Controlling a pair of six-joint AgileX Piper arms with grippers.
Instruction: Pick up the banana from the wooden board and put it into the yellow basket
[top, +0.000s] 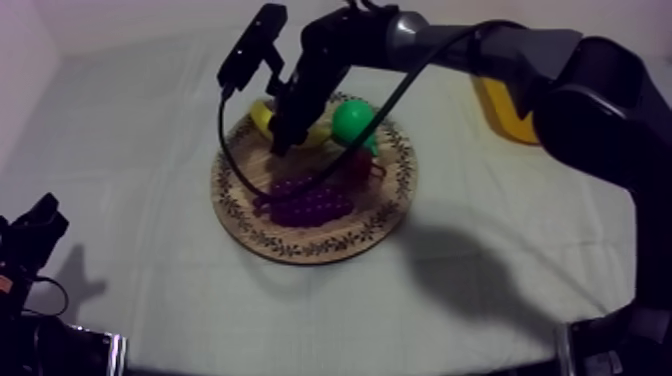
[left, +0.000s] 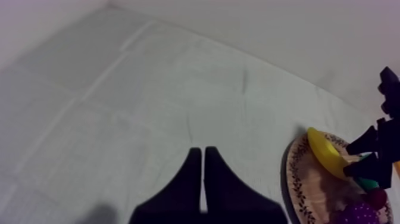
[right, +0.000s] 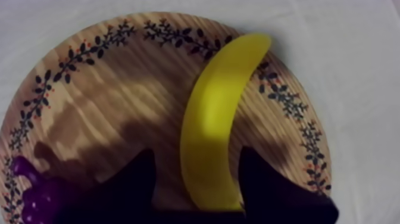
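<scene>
The right gripper (right: 196, 156) stands spread astride the banana (right: 215, 113), which lies near the rim of the wooden board (right: 101, 89); it looks light, stiff and smooth, best pinched across its thick middle.

Pear (top: 352, 120) and grapes (top: 305, 205) crowd the banana (right: 217, 119); surrounding cloth (top: 130, 200) lies open.

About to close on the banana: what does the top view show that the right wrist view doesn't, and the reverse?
The top view adds the yellow basket at far right, the pear beside the banana, and my left gripper resting low. The right wrist view adds the right gripper open, one finger either side of the banana's near end. Both show banana, grapes and wooden board.
</scene>
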